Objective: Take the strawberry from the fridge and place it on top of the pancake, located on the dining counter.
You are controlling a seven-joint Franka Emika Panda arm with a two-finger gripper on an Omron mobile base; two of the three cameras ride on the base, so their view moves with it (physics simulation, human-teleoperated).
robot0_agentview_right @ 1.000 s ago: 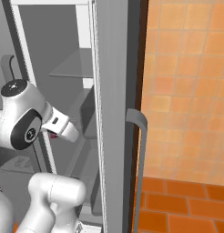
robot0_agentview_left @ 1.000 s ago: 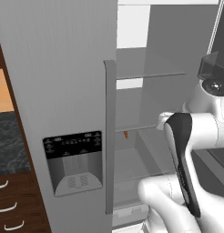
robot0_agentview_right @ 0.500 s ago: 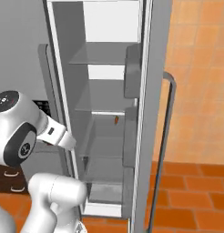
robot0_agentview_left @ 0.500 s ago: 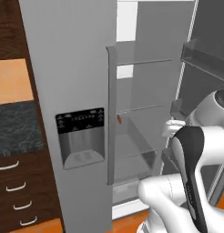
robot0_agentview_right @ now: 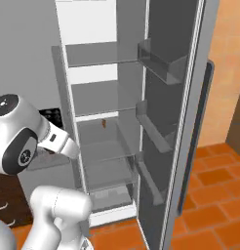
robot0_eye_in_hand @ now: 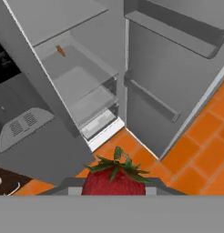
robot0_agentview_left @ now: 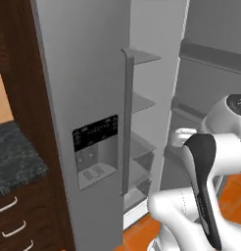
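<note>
Nearest, in the hand view: pincer clamped narrow on the strawberry, held right between the two dark finger tips at the bottom of that view. Red body of the berry seated in the grip, green leafy cap pointing up and away toward the fridge. Berry well apart from every shelf, hanging above the orange tiled floor.

Just beyond the berry, on the floor line: lower edge of the fridge, its right door swung wide open. Door bins stacked along the inside of that open door, to the right of the compartment in the right base view.

Inside the compartment: several pale grey shelves, one above the other. On a middle shelf, far back, a small orange item, also seen at the upper left of the hand view, well apart from the held berry.

To the left, the closed fridge door with its long vertical handle and the black dispenser panel with its recess below.

Farther left in the left base view: dark granite surface above dark wood drawers with pale curved pulls.
</note>
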